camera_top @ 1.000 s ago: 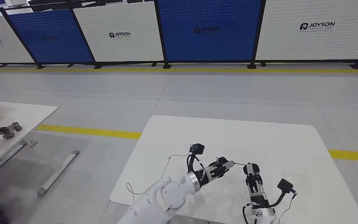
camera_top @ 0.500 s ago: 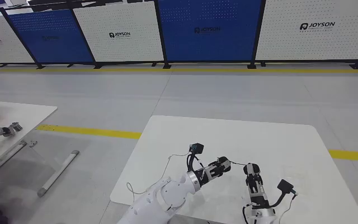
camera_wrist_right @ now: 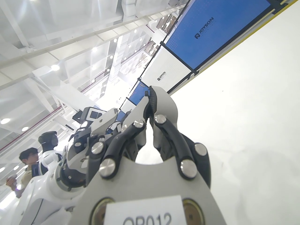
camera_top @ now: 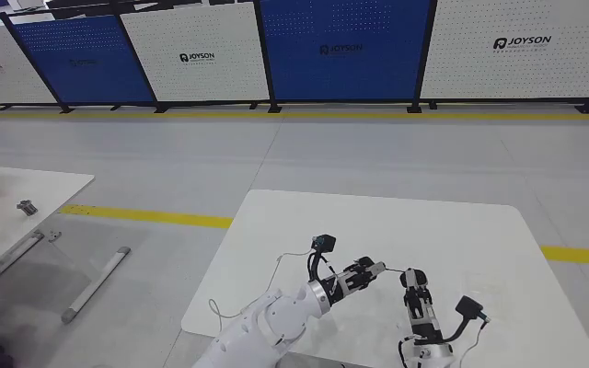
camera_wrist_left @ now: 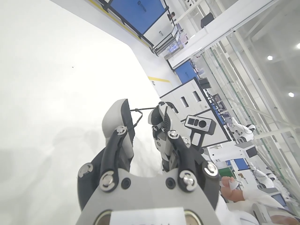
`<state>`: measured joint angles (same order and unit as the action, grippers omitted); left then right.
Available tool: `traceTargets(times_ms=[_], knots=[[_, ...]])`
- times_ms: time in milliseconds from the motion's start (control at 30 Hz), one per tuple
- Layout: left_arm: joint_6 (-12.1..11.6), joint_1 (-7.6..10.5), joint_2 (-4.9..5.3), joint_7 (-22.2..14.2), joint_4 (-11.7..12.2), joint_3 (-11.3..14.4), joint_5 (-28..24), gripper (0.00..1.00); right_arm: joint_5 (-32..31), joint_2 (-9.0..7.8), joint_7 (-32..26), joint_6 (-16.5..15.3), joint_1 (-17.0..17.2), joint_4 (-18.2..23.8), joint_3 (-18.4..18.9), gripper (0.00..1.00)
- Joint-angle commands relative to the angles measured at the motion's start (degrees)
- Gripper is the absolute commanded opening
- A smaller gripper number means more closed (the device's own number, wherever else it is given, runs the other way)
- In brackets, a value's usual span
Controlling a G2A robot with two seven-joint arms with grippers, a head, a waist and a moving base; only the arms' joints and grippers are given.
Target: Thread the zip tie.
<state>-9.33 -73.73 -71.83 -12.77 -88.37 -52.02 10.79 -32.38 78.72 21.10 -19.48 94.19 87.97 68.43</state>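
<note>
A thin black zip tie (camera_top: 391, 270) spans the short gap between my two grippers near the front edge of the white table (camera_top: 368, 221). My right gripper (camera_top: 411, 276) is shut on one end of it, and the black tip of the zip tie (camera_wrist_right: 147, 93) pokes out past the closed right gripper (camera_wrist_right: 151, 95). My left gripper (camera_top: 373, 270) faces it from the left. In the left wrist view, the left gripper (camera_wrist_left: 144, 106) is open and the zip tie (camera_wrist_left: 144, 108) runs across between its pads, bent into a small loop.
Most of the table top (camera_wrist_left: 58, 59) behind and to the right of the grippers is bare. The table's front edge lies just below the arms. A second table (camera_top: 37, 193) stands far left, and blue and white panels (camera_top: 340, 51) line the back.
The left gripper closed briefly half a second ago and has opened again a little. The right gripper stays put with the tie.
</note>
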Motion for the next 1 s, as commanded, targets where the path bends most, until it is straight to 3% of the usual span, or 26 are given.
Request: traceTargets(times_ms=[0,67,400,433,467,667,767,967], knots=[[0.2,0.05,0.00,0.0,0.0,0.0,0.1,0.11,0.0,-0.01,0.1,0.0,0.1,0.2,0.0,0.00],[0.3,0.09,-0.01,-0.1,0.0,0.0,0.2,0.01,0.1,-0.02,0.1,0.0,0.2,0.3,0.0,0.00],[0.2,0.04,0.01,-0.3,-0.3,-0.1,0.2,0.00,0.5,0.06,-0.4,0.0,-0.2,0.1,-0.1,0.00],[0.1,0.01,0.00,-0.4,-0.3,0.0,0.0,0.00,0.4,0.07,-0.6,0.0,-0.2,0.1,-0.2,0.31],[0.0,-0.02,-0.01,-0.4,-0.3,0.0,-0.3,0.00,0.5,0.07,-0.7,0.0,-0.3,0.1,-0.2,1.00],[0.7,-0.64,-0.31,0.4,-0.5,-0.3,-5.1,0.00,-1.7,-0.19,-2.5,0.0,-0.2,0.8,-0.3,1.00],[0.5,-0.79,-0.47,-0.6,-0.8,-1.1,-11.0,0.00,-5.8,-0.46,-0.5,0.0,0.3,0.7,0.0,1.00],[0.5,-1.19,-0.37,-1.7,-1.5,-2.3,-14.7,0.00,-7.3,-0.50,1.3,0.0,0.5,-0.2,-0.1,1.00]])
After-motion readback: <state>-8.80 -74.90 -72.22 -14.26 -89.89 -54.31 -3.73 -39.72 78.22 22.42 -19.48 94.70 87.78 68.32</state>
